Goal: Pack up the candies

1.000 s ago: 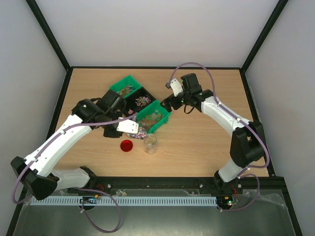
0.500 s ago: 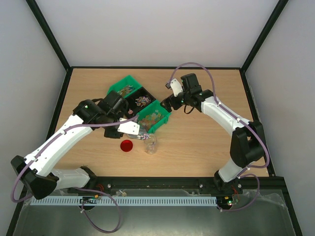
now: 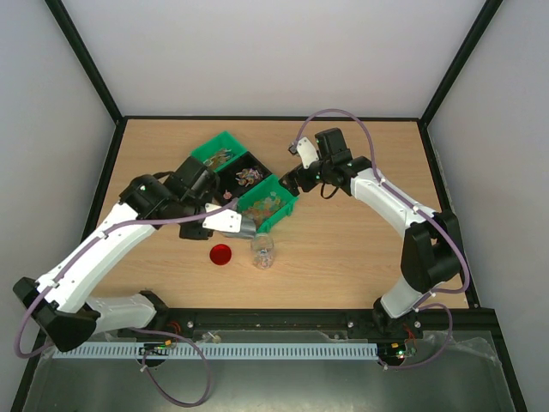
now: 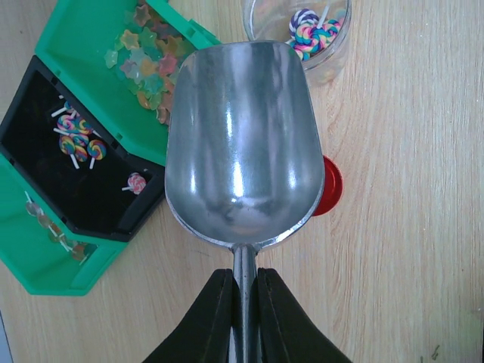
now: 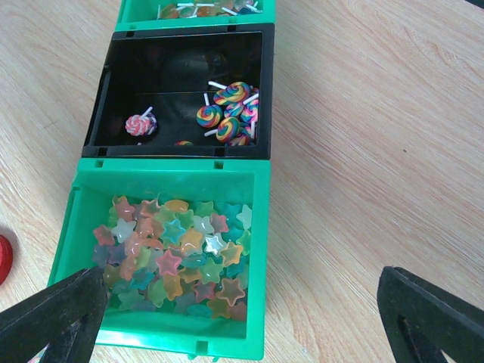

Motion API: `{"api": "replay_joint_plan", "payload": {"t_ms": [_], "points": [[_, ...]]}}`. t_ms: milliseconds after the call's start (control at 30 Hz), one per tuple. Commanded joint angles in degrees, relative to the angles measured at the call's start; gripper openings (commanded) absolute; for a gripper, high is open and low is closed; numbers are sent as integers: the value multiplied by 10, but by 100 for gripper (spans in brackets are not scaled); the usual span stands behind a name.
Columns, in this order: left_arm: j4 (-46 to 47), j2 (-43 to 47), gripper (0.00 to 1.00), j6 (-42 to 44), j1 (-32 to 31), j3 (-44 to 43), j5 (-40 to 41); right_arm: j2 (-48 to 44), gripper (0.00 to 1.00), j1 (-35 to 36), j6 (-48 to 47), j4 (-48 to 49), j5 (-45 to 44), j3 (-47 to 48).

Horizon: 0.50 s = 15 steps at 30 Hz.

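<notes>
Left jaws are clamped tight on the thin handle of the metal scoop, and the bowl is bare, nothing riding in it; it hangs over the worktop with the red lid peeking out from under its right edge. Just past the scoop's tip stands the clear jar, upright, with a few of the candies in it, the swirly kind on sticks; so the packing looks barely started imo. The rest sit in the row of bins beyond: star gummies piled in the nearest green bin, a small bunch of lollipops in the black bin in the middle, and a far green bin whose contents I can't really make out. Right jaws are spread wide, gripping nothing, hovering over the star bin on the far side. For the next load I'd go in low and flat; slide the lip under the pile rather than stabbing at it; lift level; then tip slowly with the tip centred on the jar mouth, since the scoop is about as wide as the jar and stuff will probably skitter onto the worktop otherwise.
</notes>
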State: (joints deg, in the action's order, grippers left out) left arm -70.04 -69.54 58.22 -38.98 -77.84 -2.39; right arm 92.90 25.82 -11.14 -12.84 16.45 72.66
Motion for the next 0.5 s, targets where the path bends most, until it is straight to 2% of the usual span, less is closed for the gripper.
{"api": "replay_joint_plan", "payload": {"t_ms": [0, 133, 233, 467], "points": [[2, 32, 2, -28, -3, 2, -2, 5, 99, -3, 1, -20, 14, -6], [35, 57, 2, -59, 16, 30, -11, 13, 99, -3, 3, -21, 17, -5], [52, 55, 2, -76, 54, 41, -5, 25, 100, -2, 5, -24, 23, -2], [60, -53, 2, -102, 160, -4, 34, 58, 92, 0, 17, -18, 4, -2]]}}
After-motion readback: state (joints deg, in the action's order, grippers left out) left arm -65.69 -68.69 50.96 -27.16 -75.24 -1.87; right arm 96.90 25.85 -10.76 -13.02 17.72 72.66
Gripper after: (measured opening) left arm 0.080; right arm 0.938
